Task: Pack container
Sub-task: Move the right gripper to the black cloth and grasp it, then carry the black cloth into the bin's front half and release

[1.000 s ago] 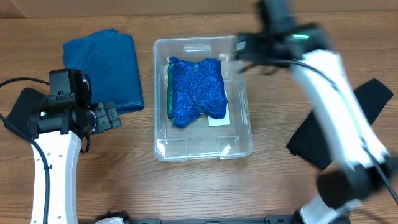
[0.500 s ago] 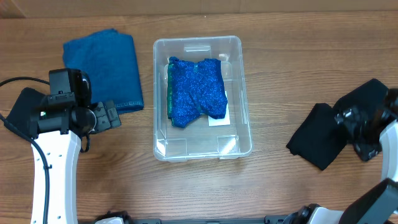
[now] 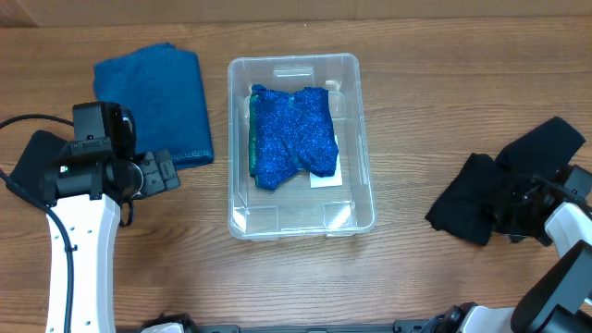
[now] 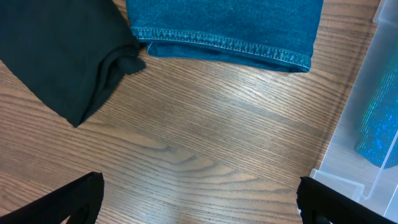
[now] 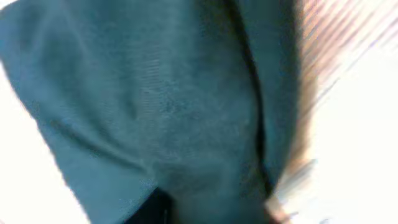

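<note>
Container (image 3: 296,220) noted mid-surface; black cloth (image 3: 462,208) well right of it should be pinched deep across a fold by right tool (image 3: 514,205), now closing, left tool (image 3: 165,173) spread wide.

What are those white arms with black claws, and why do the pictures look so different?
They are two robot arms, each ending in a two-finger claw called a gripper. One picture looks down from above the table; the other two come from small cameras on the arms' wrists. On the table sits a clear container with a sparkly blue cloth inside. A folded blue towel lies left of it and a black cloth further left; a second black cloth lies right of it. The left gripper is open and empty. The right gripper is over the second black cloth, and is closing on it, though its camera's picture is blurry.
</note>
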Controlling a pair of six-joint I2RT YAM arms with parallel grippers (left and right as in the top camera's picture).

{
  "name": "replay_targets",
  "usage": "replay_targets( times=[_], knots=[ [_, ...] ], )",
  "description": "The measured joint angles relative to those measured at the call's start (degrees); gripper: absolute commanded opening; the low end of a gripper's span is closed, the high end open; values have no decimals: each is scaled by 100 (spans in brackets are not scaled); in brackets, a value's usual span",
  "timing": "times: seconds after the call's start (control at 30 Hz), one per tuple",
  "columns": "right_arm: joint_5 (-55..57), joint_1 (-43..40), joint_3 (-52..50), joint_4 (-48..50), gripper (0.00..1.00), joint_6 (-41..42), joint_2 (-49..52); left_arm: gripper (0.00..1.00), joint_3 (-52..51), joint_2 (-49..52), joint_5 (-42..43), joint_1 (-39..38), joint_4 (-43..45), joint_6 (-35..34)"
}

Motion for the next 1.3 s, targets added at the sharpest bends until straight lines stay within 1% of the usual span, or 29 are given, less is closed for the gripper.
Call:
replay_targets(
  times=[0.03,0.07,0.13,0.23,0.3,0.37,0.43,0.5,0.57,0.6,0.63,0.73,0.83,0.9,0.93,0.97,1.0,1.03,1.07,1.1,1.13,1.17,1.23,1.27,1.3],
  knots=[
    [-238,2,4,-17,11,-48,0,100,0,0,0,0,0,0],
    [-859,13,92,-284,4,-236,2,100,0,0,0,0,0,0],
    [-1401,79,345,-619,4,-380,-26,100,0,0,-2,0,2,0],
    [-1810,684,1443,-1338,4,-636,-498,100,0,0,0,0,0,0],
    [-1998,1517,2693,-1676,4,-776,-1019,100,0,0,0,0,2,0],
    [-2065,2476,3641,-1727,4,-826,-1274,100,0,0,0,0,0,0],
    [-2098,3178,3982,-1716,4,-861,-1421,100,0,0,0,0,2,0],
    [-1663,4164,4037,-1792,4,-1021,-1423,100,0,0,0,0,-2,0],
    [-1200,5233,4035,-2059,4,-1491,-1137,100,-2,0,0,0,0,0],
    [-835,5869,4035,-2249,4,-1965,-813,100,0,0,0,0,0,0],
    [-662,6220,4035,-2326,4,-2291,-566,100,0,0,-2,4,-2,0],
    [-382,6878,4035,-2551,4,-3161,289,100,0,0,0,4,0,0],
    [-289,7222,4035,-3150,4,-4269,1204,100,0,0,0,4,0,0],
    [-260,7359,4033,-3322,4,-4918,1729,100,0,0,0,4,0,0],
    [-258,7372,4033,-3318,6,-5149,1878,100,0,0,0,4,2,0],
    [-184,7368,4028,-3200,32,-5300,1958,100,0,0,0,4,0,0],
    [-20,7357,4028,-2944,48,-5324,1980,100,0,0,0,4,0,0],
    [280,7342,4017,-2590,51,-5136,1980,100,0,0,-2,4,2,0],
    [507,7322,4013,-2339,52,-4916,1980,100,0,0,0,4,-2,0],
    [1200,7267,4028,-1821,54,-4411,1980,100,0,0,0,4,0,0],
    [1821,7202,4054,-1729,55,-3906,1980,100,0,0,0,4,0,0],
    [2470,7136,4105,-1759,68,-3388,1978,100,0,0,0,4,0,0],
    [3287,7101,4275,-1794,74,-2796,1937,100,0,0,0,4,0,0],
    [3565,7101,4317,-1786,83,-2592,1784,100,0,0,0,4,0,0],
    [3794,7093,4325,-1792,100,-2271,1456,100,-2,0,0,4,0,0]
  ],
)
